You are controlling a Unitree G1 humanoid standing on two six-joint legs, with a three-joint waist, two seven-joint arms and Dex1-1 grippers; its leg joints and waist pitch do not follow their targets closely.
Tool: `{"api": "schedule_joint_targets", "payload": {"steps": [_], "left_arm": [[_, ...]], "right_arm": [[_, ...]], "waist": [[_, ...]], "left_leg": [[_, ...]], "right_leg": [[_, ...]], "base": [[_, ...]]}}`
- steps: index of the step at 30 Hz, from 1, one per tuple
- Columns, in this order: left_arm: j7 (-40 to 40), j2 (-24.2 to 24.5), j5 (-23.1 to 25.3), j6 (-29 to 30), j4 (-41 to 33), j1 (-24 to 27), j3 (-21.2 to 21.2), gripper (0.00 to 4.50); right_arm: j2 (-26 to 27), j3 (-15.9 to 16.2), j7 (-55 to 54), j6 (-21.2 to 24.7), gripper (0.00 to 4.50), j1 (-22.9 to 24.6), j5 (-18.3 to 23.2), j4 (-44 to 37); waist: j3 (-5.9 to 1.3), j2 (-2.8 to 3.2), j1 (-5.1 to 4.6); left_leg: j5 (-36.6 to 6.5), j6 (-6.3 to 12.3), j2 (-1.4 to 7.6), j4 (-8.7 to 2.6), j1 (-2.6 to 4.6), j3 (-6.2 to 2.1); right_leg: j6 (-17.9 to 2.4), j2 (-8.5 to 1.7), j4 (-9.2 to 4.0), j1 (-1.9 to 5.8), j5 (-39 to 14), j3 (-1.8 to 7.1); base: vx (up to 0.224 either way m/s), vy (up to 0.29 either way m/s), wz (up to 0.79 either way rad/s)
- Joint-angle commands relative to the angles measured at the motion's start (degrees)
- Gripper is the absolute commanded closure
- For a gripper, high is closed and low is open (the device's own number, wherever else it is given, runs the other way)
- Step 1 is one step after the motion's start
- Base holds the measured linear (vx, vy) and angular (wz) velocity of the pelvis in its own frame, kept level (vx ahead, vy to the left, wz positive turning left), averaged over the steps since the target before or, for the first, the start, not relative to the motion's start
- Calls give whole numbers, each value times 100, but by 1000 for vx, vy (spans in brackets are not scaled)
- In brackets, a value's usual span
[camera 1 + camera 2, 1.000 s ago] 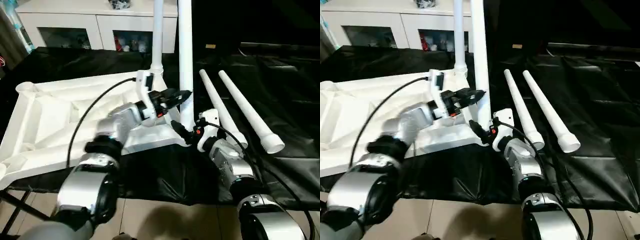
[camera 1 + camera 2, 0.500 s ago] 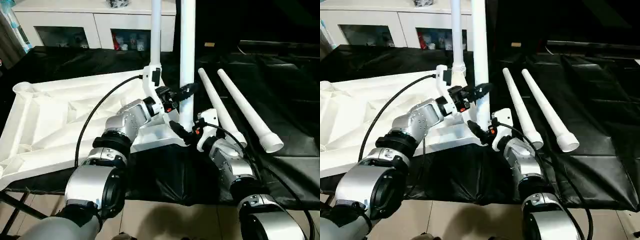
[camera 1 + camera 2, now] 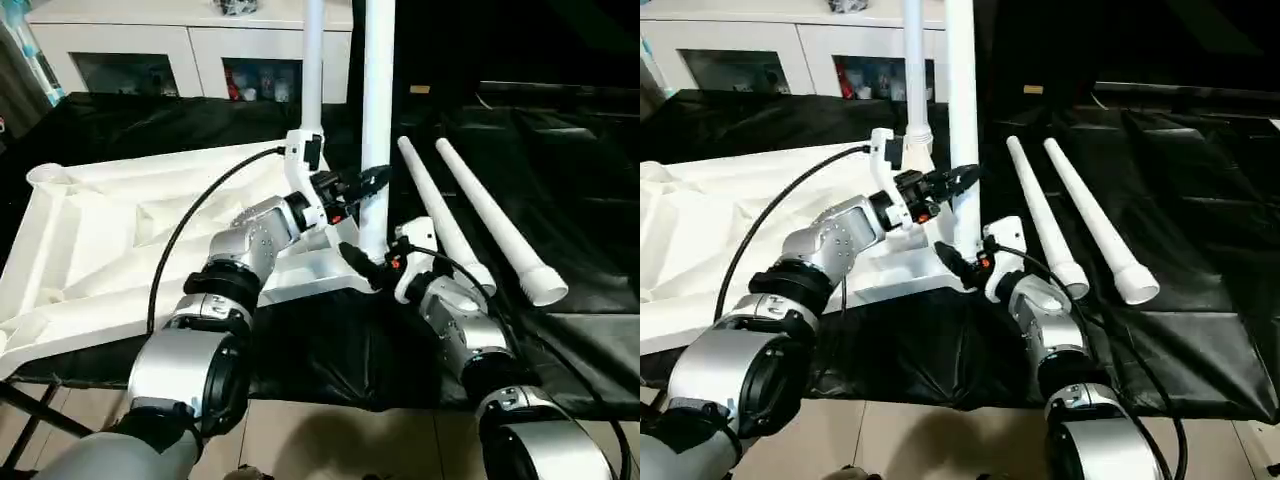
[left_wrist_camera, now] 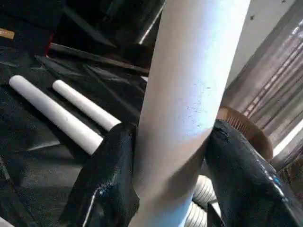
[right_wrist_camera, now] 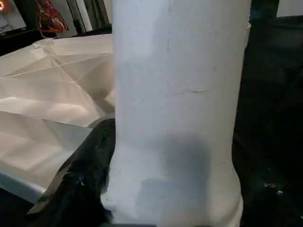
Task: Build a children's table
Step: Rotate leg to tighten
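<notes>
Both hands [image 3: 372, 180] [image 3: 352, 256] around upright leg [image 3: 376, 120]

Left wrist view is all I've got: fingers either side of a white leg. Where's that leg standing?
Observer: The near leg stands upright at the near right corner of the upturned tabletop.
Operator: Right arm?
Observer: The right gripper is at that leg's base, below the left gripper.
Operator: Other legs fitted?
Observer: A second leg stands upright at the far right corner.
</notes>
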Motion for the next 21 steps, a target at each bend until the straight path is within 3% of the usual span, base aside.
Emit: {"api": "schedule_joint_targets", "payload": {"steps": [1,2,21], "left_arm": [[-4,-164,61,70,-133,-120,-179,245],[-8,-159,57,73,-156,-111,-178,245],[-8,-159,57,73,-156,-111,-178,246]], "right_arm": [[42,190,-43,70,180,3,-186,201],[34,204,-63,46,180,1,-210,203],[34,204,-63,46,180,1,-210,203]], "waist": [[-371,28,46],[-369,48,50],[-364,41,52]], "left_leg": [[-1033,521,391,-359,39,-184],[-1047,513,393,-360,38,-187],[-1070,518,395,-364,34,-188]], "right_leg": [[-1148,-631,-453,337,-1610,340],[-1149,-636,-458,335,-1623,340],[-1138,-636,-463,330,-1671,340]], "base": [[0,0,0],[0,0,0],[0,0,0]]}}
